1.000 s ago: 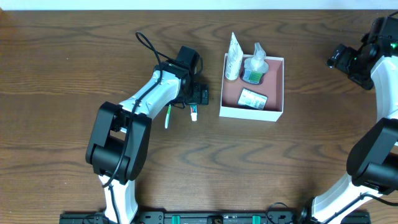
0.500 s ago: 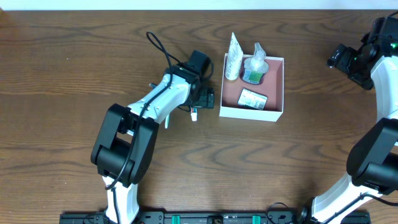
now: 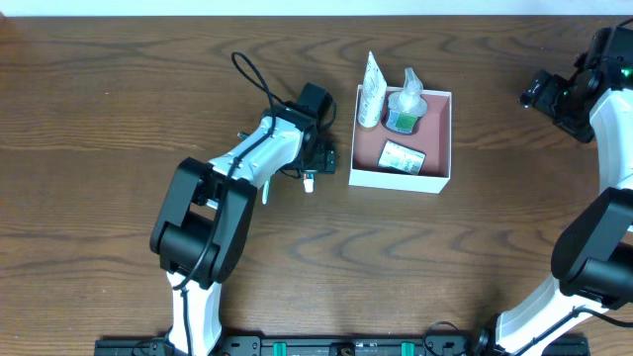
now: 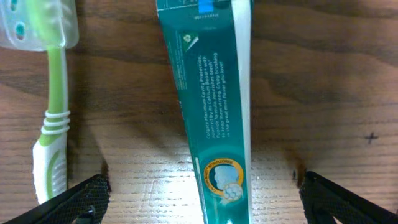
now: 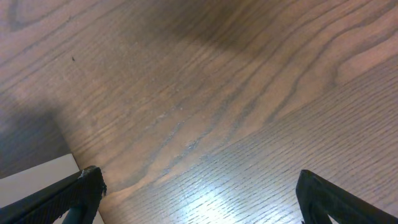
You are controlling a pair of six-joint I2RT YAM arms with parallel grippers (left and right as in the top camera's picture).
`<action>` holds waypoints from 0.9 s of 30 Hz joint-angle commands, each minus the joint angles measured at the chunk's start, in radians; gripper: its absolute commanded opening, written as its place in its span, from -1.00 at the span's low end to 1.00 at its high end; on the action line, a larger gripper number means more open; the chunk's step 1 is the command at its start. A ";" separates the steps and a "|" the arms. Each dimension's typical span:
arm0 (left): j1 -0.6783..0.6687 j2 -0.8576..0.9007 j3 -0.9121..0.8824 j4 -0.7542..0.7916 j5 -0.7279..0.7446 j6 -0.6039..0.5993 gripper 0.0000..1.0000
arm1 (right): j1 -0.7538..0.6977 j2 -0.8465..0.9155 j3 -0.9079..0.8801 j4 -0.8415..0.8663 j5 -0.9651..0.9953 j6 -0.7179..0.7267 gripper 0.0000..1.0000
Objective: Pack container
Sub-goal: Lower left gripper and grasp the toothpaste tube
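Note:
The container, a square white box with a pink inside, holds a white tube, a clear bottle with green liquid and a small packet. A teal toothpaste tube and a green toothbrush lie on the table left of it. My left gripper is open, down at the table around the toothpaste tube. In the left wrist view the toothpaste tube lies between the open jaws, with the toothbrush at the left. My right gripper is open and empty at the far right.
The wooden table fills the view. A black cable loops off the left arm. A pale patch shows at the lower left of the right wrist view.
My left wrist has lowered a little, toward the table, and stays open. The toothpaste, the toothbrush and the right arm have not moved.

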 commanded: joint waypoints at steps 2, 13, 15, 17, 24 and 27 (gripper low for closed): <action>0.003 0.024 0.019 -0.001 -0.008 -0.005 0.96 | 0.003 0.002 -0.004 -0.001 0.003 0.010 0.98; 0.003 0.024 0.019 0.037 -0.008 -0.006 0.96 | 0.003 0.002 -0.004 -0.001 0.003 0.010 0.99; 0.003 0.024 0.019 0.042 -0.008 -0.006 0.96 | 0.003 0.002 -0.004 -0.001 0.003 0.010 0.98; 0.003 0.024 0.019 0.042 -0.009 -0.006 0.96 | 0.002 0.002 -0.004 0.000 0.003 0.010 0.99; 0.003 0.024 0.018 0.040 -0.009 -0.006 0.48 | 0.003 0.002 -0.004 -0.001 0.003 0.010 0.98; 0.003 0.024 0.018 0.028 -0.009 -0.005 0.47 | 0.003 0.002 -0.004 -0.001 0.003 0.010 0.98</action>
